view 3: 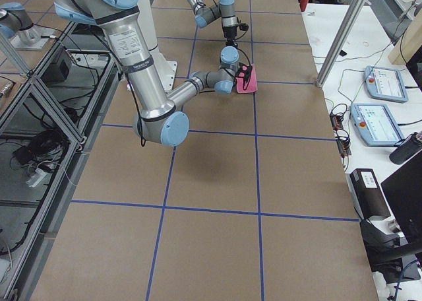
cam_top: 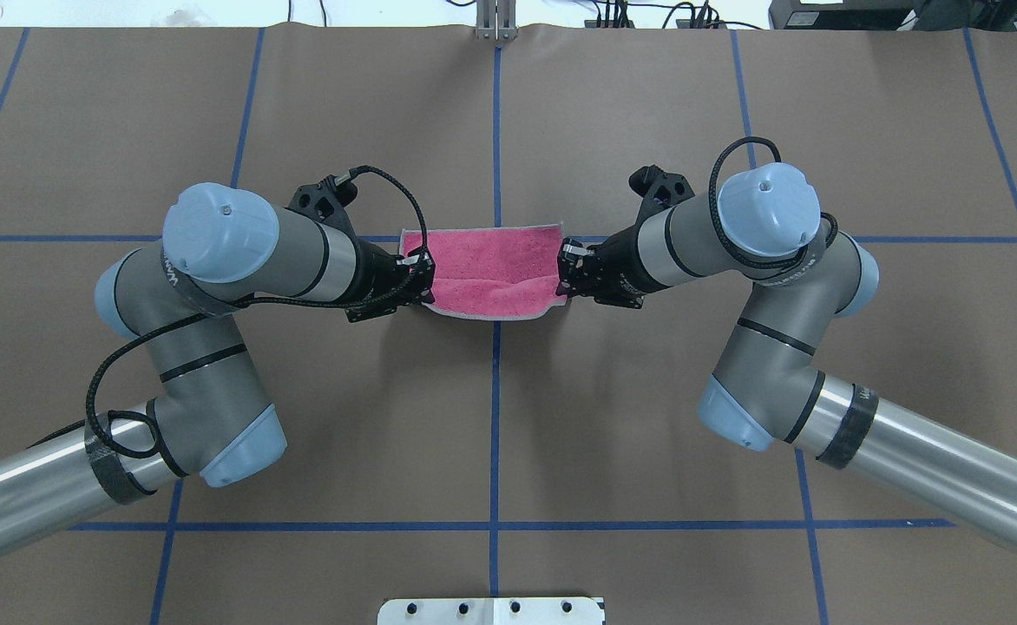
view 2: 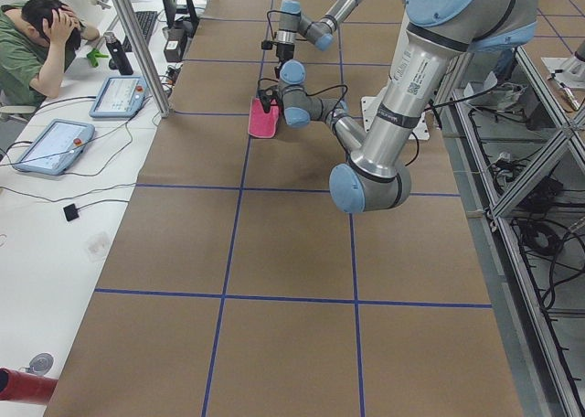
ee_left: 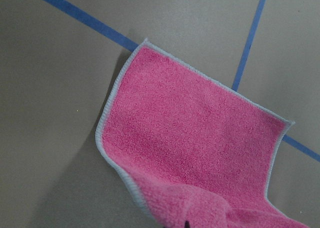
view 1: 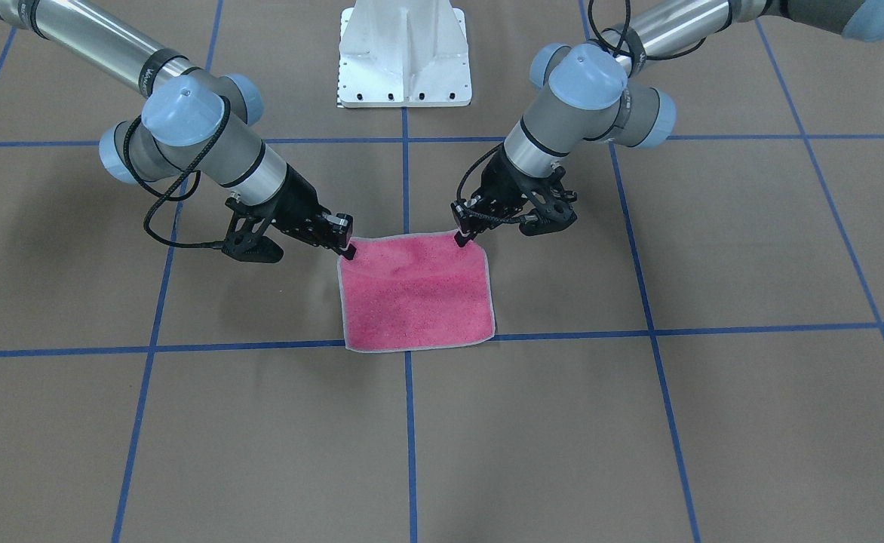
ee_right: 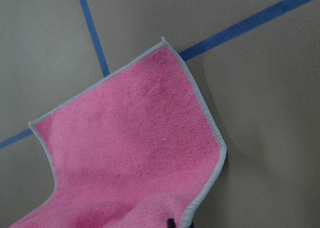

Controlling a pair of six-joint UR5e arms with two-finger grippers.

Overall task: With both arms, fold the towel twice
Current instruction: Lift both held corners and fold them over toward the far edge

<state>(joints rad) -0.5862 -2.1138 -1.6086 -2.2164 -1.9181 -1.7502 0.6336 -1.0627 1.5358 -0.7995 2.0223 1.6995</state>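
Observation:
The towel (view 1: 415, 298) lies pink face up at the table's middle, its far edge on a blue tape line. Its edge nearer the robot is raised off the table. My left gripper (view 1: 461, 240) is shut on one near corner, and it also shows in the overhead view (cam_top: 426, 282). My right gripper (view 1: 348, 249) is shut on the other near corner, and it also shows in the overhead view (cam_top: 563, 276). The towel (cam_top: 491, 271) sags between them. Both wrist views show the pink cloth hanging down to the table, in the left wrist view (ee_left: 190, 138) and the right wrist view (ee_right: 130, 148). The other face is hidden.
The white pedestal base (view 1: 404, 53) stands behind the towel on the robot's side. Blue tape lines (view 1: 404, 422) grid the brown table. An operator (view 2: 41, 33) sits at a side desk with tablets (view 2: 117, 95).

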